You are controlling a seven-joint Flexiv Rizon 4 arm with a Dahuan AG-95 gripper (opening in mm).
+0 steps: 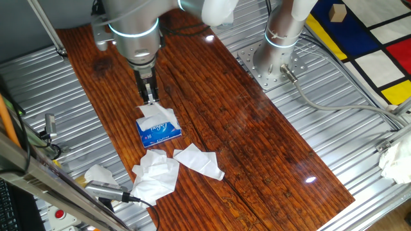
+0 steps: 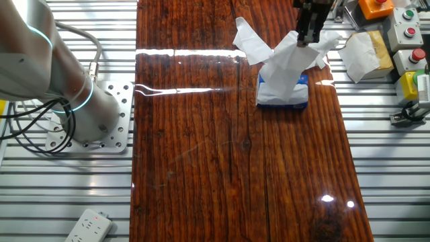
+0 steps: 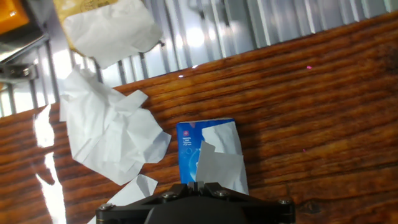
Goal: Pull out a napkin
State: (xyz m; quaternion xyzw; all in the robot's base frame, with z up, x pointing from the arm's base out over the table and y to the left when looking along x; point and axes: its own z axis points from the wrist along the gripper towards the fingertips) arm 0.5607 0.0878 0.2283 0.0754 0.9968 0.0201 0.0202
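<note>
A dark wooden table (image 1: 257, 147) with ribbed metal on both sides lies under me. My gripper (image 1: 152, 97) hangs straight down, its fingers pinched narrow on the upper end of the napkin (image 2: 287, 62), which stands up out of the blue tissue pack (image 1: 158, 131) directly below my fingertips. Beyond the pack, farther from my arm's base (image 1: 273, 58), loose crumpled tissues (image 1: 173, 168) lie on the wood, near the pack but apart from it.
</note>
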